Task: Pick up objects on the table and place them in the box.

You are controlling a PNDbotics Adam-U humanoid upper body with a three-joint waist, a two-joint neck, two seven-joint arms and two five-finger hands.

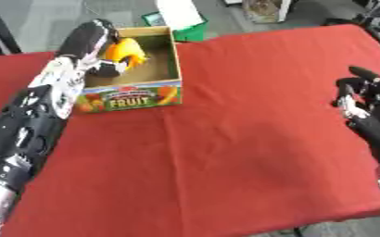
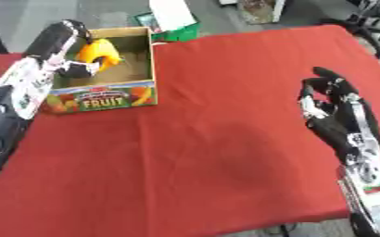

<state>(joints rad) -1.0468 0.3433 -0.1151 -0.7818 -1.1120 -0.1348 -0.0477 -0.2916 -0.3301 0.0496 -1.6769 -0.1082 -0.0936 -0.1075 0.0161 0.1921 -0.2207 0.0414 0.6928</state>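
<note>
The left hand (image 1: 104,46) is holding a yellow thing (image 1: 125,52) right over the box (image 1: 133,96), fingers curled around it. The right hand (image 2: 331,109) is held open, far off to the right above the bench (image 1: 250,139).

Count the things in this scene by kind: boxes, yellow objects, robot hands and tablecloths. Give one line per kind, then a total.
Cardboard fruit box: 1
Yellow object, held over the box by the left hand: 1
Robot hands, the left plus the right hand held open at the right: 2
Red tablecloth: 1
Total: 5
</note>
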